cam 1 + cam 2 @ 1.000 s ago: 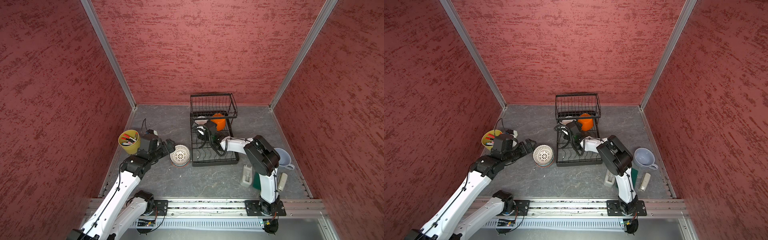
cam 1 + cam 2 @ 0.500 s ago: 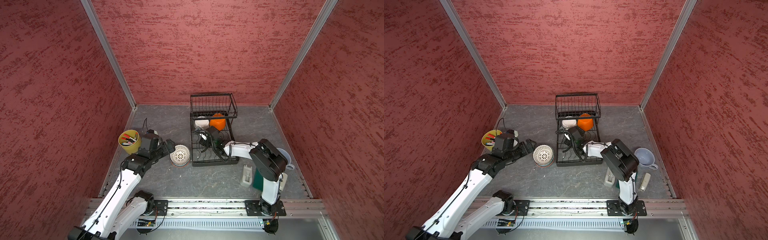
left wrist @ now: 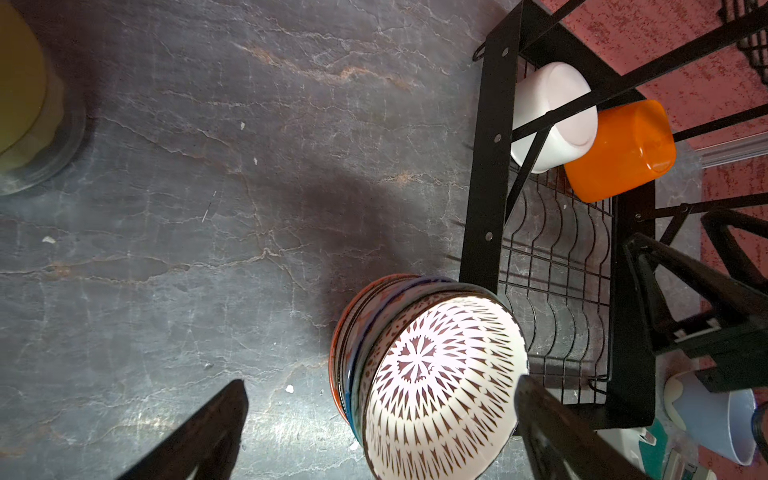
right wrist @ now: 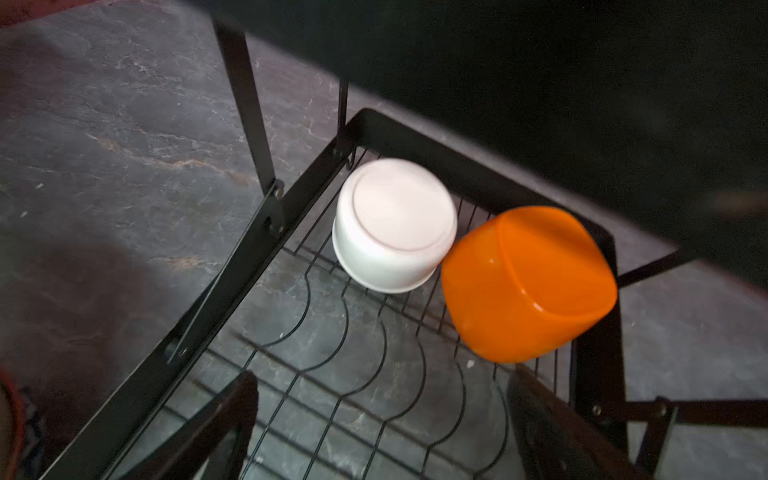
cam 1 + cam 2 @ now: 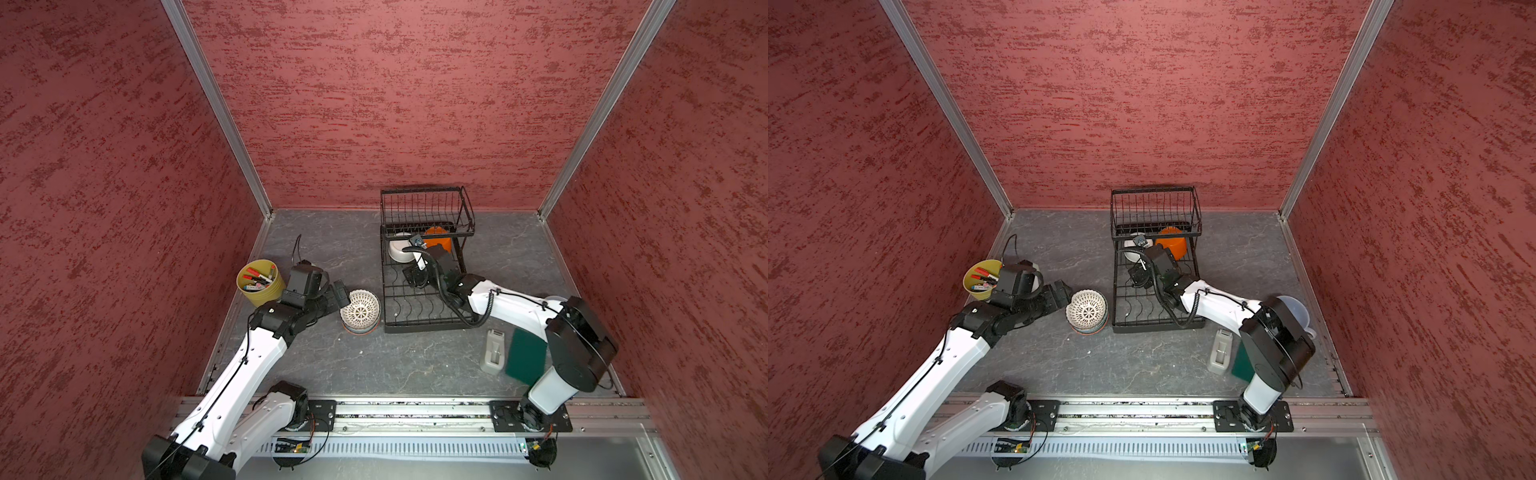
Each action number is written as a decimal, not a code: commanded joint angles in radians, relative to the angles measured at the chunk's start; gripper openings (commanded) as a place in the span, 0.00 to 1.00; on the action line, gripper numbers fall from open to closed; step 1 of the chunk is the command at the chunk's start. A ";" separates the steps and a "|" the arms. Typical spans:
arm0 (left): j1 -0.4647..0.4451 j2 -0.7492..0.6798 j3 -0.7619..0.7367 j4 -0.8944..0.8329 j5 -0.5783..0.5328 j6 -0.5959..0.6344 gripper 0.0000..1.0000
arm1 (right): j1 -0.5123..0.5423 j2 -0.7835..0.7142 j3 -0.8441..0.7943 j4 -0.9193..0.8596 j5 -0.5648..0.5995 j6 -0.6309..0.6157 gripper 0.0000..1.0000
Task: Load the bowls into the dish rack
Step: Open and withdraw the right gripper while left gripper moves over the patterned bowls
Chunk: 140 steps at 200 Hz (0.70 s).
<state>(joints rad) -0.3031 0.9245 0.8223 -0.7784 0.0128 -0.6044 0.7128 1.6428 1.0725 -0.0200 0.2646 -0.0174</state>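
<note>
The black wire dish rack [image 5: 426,326] [image 5: 1156,326] stands at mid-table. Two bowls lie upside down at its far end: a plain white one [image 4: 395,224] [image 3: 552,116] and an orange one [image 4: 528,286] [image 3: 623,153]. A stack of patterned bowls [image 5: 360,309] [image 5: 1087,309] [image 3: 436,382] sits on the floor just left of the rack. My left gripper [image 5: 340,293] [image 3: 380,384] is open beside the stack, its fingers apart above and left of the top bowl. My right gripper [image 5: 415,276] [image 4: 382,386] hovers open over the rack's wire floor, holding nothing.
A yellow-green cup of markers [image 5: 259,280] stands behind my left wrist. A grey-white dispenser [image 5: 493,351] and a green sponge [image 5: 525,353] lie near my right arm's base, with a pale pitcher [image 5: 1296,309] half hidden behind the arm. Red walls close three sides.
My right gripper has drawn back from the rack's far end toward its middle, leaving the white bowl uncovered. My left gripper has barely moved.
</note>
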 commanded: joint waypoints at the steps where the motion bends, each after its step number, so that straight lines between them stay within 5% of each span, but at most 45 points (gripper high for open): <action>1: -0.002 0.010 0.030 -0.016 -0.018 0.022 1.00 | 0.005 -0.043 0.021 -0.154 -0.071 0.159 0.94; 52: -0.024 0.057 0.050 -0.031 -0.026 0.028 1.00 | 0.004 -0.141 0.017 -0.297 -0.147 0.318 0.93; 140: -0.132 0.169 0.119 -0.073 -0.138 0.045 1.00 | -0.027 -0.354 0.020 -0.461 -0.096 0.492 0.92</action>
<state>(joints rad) -0.4133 1.0676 0.9096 -0.8268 -0.0715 -0.5812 0.6994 1.3643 1.0836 -0.4534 0.1493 0.4015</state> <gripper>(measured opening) 0.996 0.922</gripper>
